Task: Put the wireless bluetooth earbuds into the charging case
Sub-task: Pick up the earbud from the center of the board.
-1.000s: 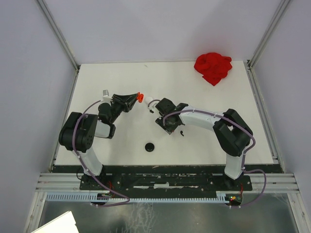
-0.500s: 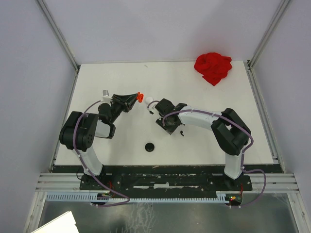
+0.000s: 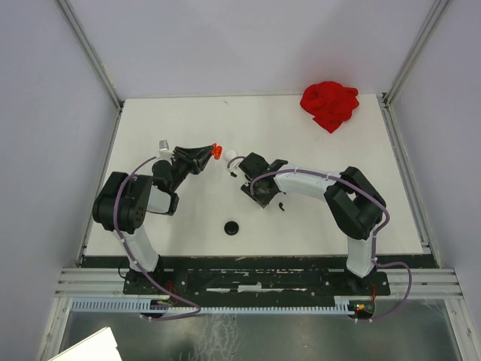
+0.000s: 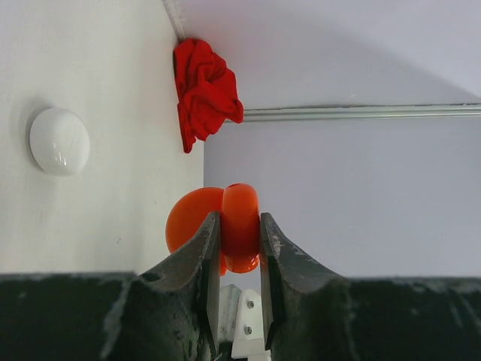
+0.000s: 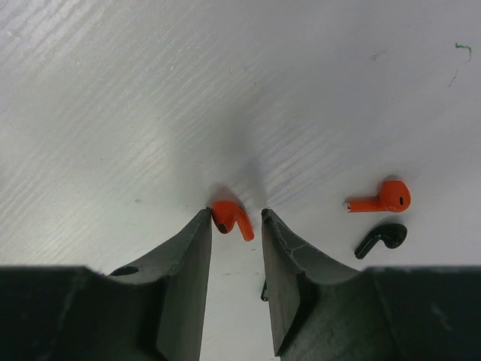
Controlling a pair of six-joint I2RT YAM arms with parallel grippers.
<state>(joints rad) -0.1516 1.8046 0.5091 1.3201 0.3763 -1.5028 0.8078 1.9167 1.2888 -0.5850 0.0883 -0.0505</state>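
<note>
Jaws on the left gripper point(image 4: 238, 226) are clamped tight on the glossy orange-red round charging case point(image 4: 240, 197), holding it up off the white table point(image 5: 113, 90). The right gripper point(image 5: 234, 216) is down at the tabletop, parted, straddling a tiny red comma-shaped earbud point(image 5: 230, 218) without pinching it, far as I can see. Another red earbud point(image 5: 379, 199) and a small black earbud point(image 5: 382, 236) lie close together just off to one side.

A crumpled red cloth point(image 3: 329, 105) lies bunched at the far right corner of the white table point(image 3: 173, 124) — just beside a metal post point(image 3: 402, 68). Pale walls point(image 3: 248, 45) close three sides; an aluminium rail point(image 3: 255, 283) runs along the near edge.
</note>
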